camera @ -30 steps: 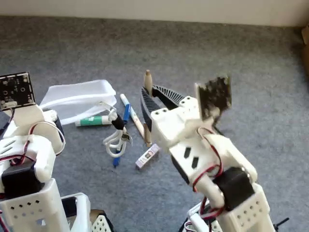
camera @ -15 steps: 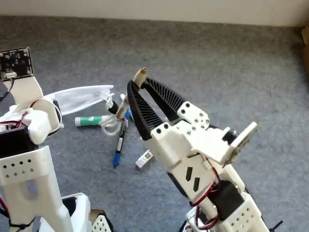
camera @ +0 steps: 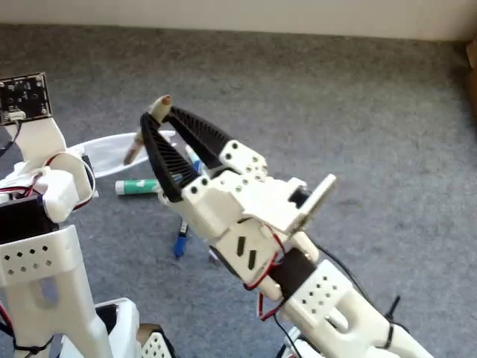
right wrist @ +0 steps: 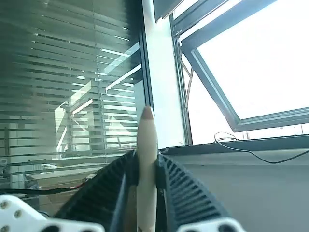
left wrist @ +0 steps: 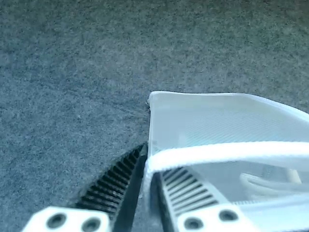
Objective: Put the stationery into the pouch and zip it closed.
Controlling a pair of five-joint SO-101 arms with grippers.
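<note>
soft even daylight on the grey carpet (camera: 358,97), faint shadows — window (right wrist: 251,58) glaring white

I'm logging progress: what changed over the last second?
The right gripper, clamping the beige wooden pencil, rose off the carpet and swung toward the translucent white mesh pouch. The left gripper kept hold of the pouch's rim. The green-and-white tube stayed put.

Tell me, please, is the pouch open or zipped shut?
Open: the left gripper pinches one rim of the pouch, which stands apart from the far wall, so the mouth gapes.
</note>
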